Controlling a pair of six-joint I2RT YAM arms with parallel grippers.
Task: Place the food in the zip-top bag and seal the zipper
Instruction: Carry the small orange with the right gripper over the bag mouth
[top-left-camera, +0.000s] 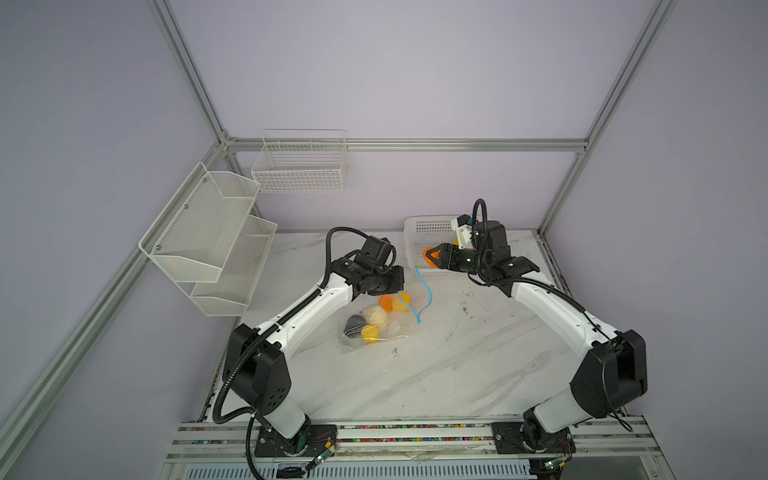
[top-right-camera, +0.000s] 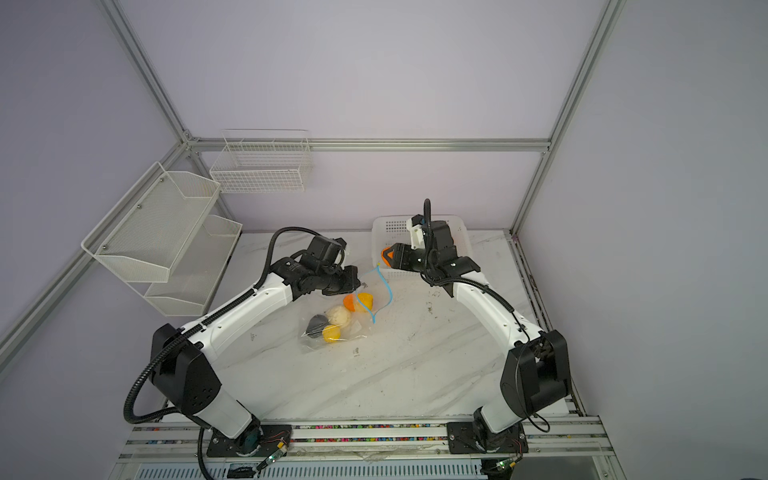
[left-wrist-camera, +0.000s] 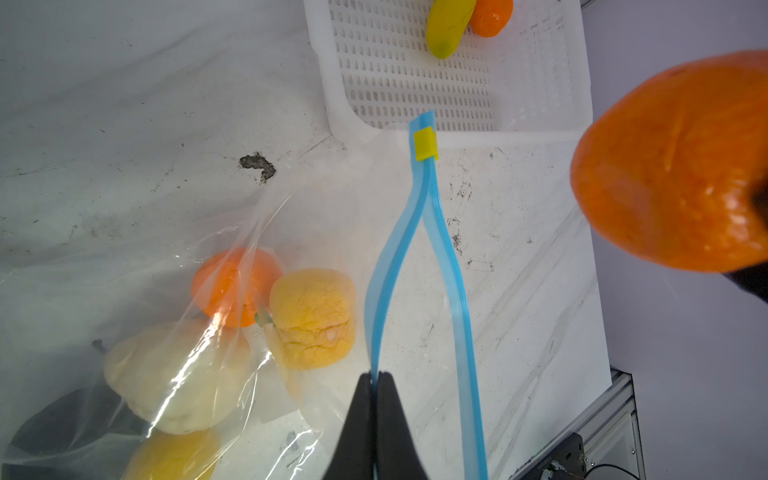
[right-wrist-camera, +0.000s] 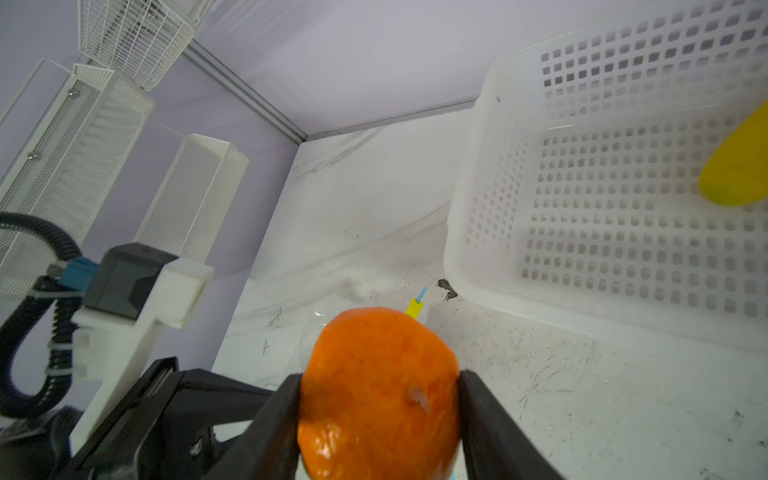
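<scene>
The left gripper (left-wrist-camera: 376, 384) is clamped tight on one lip of the light-blue zipper (left-wrist-camera: 451, 266). It holds that strip apart from the other, so the mouth of the zip-top bag (left-wrist-camera: 104, 291) gapes. The two strips join at the yellow slider (left-wrist-camera: 426, 143), which sits just beside the rim of the white perforated basket (left-wrist-camera: 415, 91). The bag lies on the marble-patterned tabletop (top-left-camera: 457, 365) between the two arms. Five pieces of food show through its clear plastic: a second orange ball (left-wrist-camera: 232, 286) touching a round yellow fruit (left-wrist-camera: 313, 318), a cream bulb (left-wrist-camera: 174, 374), a dark grey-black lump (left-wrist-camera: 62, 424) and another yellow fruit (left-wrist-camera: 174, 457). The right gripper (right-wrist-camera: 379, 386) grips an orange ball (left-wrist-camera: 673, 166) between its black fingers (right-wrist-camera: 484, 415). In both top views it holds the ball in the air near the basket's front corner and the slider end of the zipper. In the basket lie an elongated yellow fruit (left-wrist-camera: 446, 25) and, touching it, a third orange ball (left-wrist-camera: 490, 16).
</scene>
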